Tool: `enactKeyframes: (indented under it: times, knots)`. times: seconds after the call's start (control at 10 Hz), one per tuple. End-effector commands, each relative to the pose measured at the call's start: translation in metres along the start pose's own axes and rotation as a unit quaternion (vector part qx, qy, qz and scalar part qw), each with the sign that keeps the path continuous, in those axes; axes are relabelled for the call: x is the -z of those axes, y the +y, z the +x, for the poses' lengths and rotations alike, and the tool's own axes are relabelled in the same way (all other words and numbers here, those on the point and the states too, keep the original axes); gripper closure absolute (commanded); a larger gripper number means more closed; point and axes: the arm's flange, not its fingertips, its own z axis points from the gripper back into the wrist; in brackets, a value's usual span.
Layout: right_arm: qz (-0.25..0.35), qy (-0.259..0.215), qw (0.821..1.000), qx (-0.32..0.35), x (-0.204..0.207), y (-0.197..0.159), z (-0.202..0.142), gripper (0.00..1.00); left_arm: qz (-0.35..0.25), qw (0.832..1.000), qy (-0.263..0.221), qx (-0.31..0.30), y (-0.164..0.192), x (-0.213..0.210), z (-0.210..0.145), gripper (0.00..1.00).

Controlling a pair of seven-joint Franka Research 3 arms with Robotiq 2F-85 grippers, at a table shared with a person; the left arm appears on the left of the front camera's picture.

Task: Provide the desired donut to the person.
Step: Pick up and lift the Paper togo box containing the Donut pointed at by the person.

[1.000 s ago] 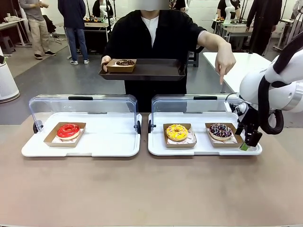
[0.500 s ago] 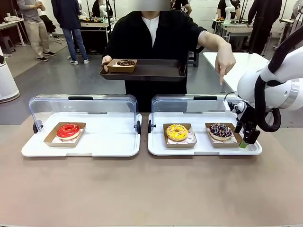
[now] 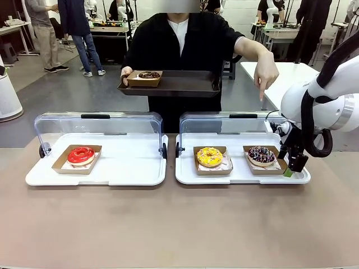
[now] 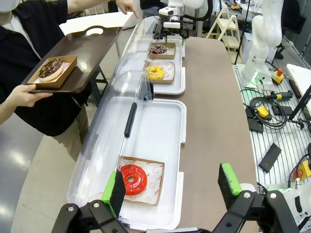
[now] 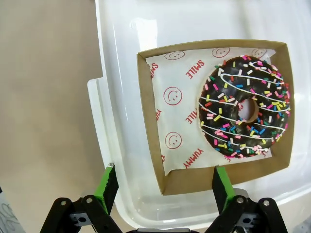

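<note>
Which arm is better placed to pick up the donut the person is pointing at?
Right. The right gripper, open, hangs beside the sprinkled chocolate donut, where the person's hand points. The left gripper is far off, near the red donut.

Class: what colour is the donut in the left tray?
Red donut, clearest in left wrist view.

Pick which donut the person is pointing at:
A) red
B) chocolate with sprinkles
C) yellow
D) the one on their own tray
B: the person's hand points straight down above the sprinkled donut, the one by the open right gripper.
</note>
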Motion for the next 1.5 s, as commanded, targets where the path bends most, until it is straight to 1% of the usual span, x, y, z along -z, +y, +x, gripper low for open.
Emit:
enactKeyframes:
  times: [0.0, 0.4, 0.6, 0.7, 0.8, 1.3, 1.4]
  knots:
    - [0.009, 0.000, 1.000, -0.011, 0.0020, -0.0034, -0.0025, 0.00, 0.000, 1.000, -0.002, 0.002, -0.0013, -0.0001, 0.0002, 0.00]
    - [0.012, -0.001, 1.000, -0.013, 0.0028, -0.0025, -0.0020, 0.00, 0.000, 1.000, -0.002, 0.002, -0.0013, -0.0001, 0.0002, 0.00]
    - [0.013, 0.001, 1.000, -0.018, 0.0046, -0.0024, -0.0018, 0.03, 0.000, 1.000, -0.002, 0.002, -0.0013, -0.0001, 0.0002, 0.00]
    - [0.016, 0.001, 1.000, -0.024, 0.0059, -0.0023, -0.0028, 0.12, 0.000, 1.000, -0.002, 0.002, -0.0013, -0.0001, 0.0002, 0.00]
    - [0.019, 0.002, 0.999, -0.026, 0.0063, -0.0023, -0.0035, 0.22, 0.000, 1.000, -0.002, 0.002, -0.0013, -0.0001, 0.0002, 0.00]
    - [0.021, -0.001, 0.999, -0.031, 0.0056, -0.0022, -0.0040, 0.69, 0.000, 1.000, -0.002, 0.002, -0.0013, -0.0001, 0.0002, 0.00]
    - [0.021, -0.002, 0.999, -0.031, 0.0055, -0.0024, -0.0043, 0.80, 0.000, 1.000, -0.002, 0.002, -0.0013, -0.0001, 0.0002, 0.00]
